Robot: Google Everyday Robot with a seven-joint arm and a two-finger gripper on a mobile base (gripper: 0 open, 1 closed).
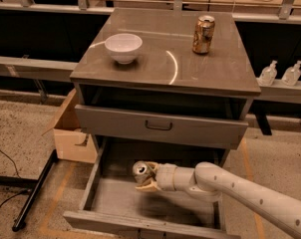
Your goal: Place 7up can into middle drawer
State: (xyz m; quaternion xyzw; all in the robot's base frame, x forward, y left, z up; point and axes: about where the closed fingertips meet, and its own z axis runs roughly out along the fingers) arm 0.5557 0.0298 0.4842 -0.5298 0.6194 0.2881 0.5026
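1. Your gripper (146, 176) sits low in the frame, centre-left, inside the open middle drawer (123, 203). The arm (240, 193) reaches in from the lower right corner.
2. The fingers are clamped on the 7up can (139, 170). The can is tipped so its silver top faces up and left toward the camera.
3. The can is within the drawer's walls, toward the back and above the grey floor. You cannot tell whether it touches the floor.
4. Apart from the can and gripper, the drawer shows only bare grey floor. Its front wall runs along the bottom edge of the frame.
5. The upper drawer front (158, 126), with its dark bar handle, is pulled out slightly just above the gripper.
6. On the cabinet top (165, 68), a white bowl (123, 47) stands upper left. Nothing is visible in it.
7. A copper-orange can (203, 34) stands upright upper right, well apart from the bowl.
8. An open cardboard box (73, 136) sits on the floor at the cabinet's left side.
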